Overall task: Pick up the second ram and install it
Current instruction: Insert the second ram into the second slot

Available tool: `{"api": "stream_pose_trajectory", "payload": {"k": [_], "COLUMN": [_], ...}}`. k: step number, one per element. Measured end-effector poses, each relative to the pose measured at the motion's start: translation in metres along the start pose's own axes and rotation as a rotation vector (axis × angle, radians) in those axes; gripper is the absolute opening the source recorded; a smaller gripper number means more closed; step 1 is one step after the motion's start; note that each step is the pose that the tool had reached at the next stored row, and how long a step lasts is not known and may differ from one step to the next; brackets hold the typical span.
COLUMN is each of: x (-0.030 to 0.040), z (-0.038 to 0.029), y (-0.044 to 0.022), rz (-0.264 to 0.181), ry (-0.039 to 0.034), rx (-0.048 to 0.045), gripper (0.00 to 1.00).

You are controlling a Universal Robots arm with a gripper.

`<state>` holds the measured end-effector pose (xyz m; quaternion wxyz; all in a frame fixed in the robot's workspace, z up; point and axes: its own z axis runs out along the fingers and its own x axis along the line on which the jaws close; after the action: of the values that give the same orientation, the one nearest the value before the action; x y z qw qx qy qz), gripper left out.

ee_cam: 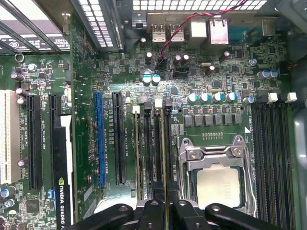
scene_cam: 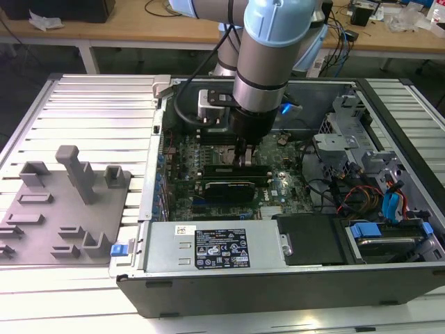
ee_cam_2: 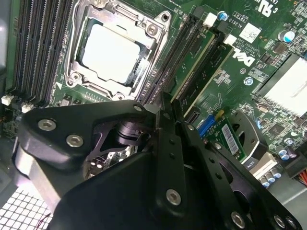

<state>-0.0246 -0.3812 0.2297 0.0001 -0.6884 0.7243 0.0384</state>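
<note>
My gripper [scene_cam: 243,158] is down inside the open computer case, over the memory slots next to the processor socket [ee_cam: 218,184]. In the first wrist view the two black fingers [ee_cam: 152,213] are pressed close together on the top edge of the second ram [ee_cam: 163,158]. It is a thin stick standing on edge in a slot. Another stick [ee_cam: 137,158] stands in a slot a few rails farther from the socket. In the second wrist view the fingertips [ee_cam_2: 164,103] meet over the black slot rails, with green sticks [ee_cam_2: 196,62] beside them.
A black graphics card [scene_cam: 229,186] lies just in front of the gripper, and the power supply [scene_cam: 215,247] sits at the case's front. Drive cages and cables [scene_cam: 375,202] crowd the exterior view's right. A grey fixture plate [scene_cam: 69,209] lies outside the case on the left.
</note>
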Motion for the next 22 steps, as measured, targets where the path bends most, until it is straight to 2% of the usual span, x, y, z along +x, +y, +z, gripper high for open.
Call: {"api": "stream_pose_trajectory", "payload": {"k": [5,22], "x": [0.0001,0.0016], "z": [0.0003,0.0021], "y": [0.0024,0.0003], "rz": [0.000,0.000], "ry": [-0.0005,-0.0001], "rx": [0.0064,0.0063], "gripper": [0.13,0.13]}}
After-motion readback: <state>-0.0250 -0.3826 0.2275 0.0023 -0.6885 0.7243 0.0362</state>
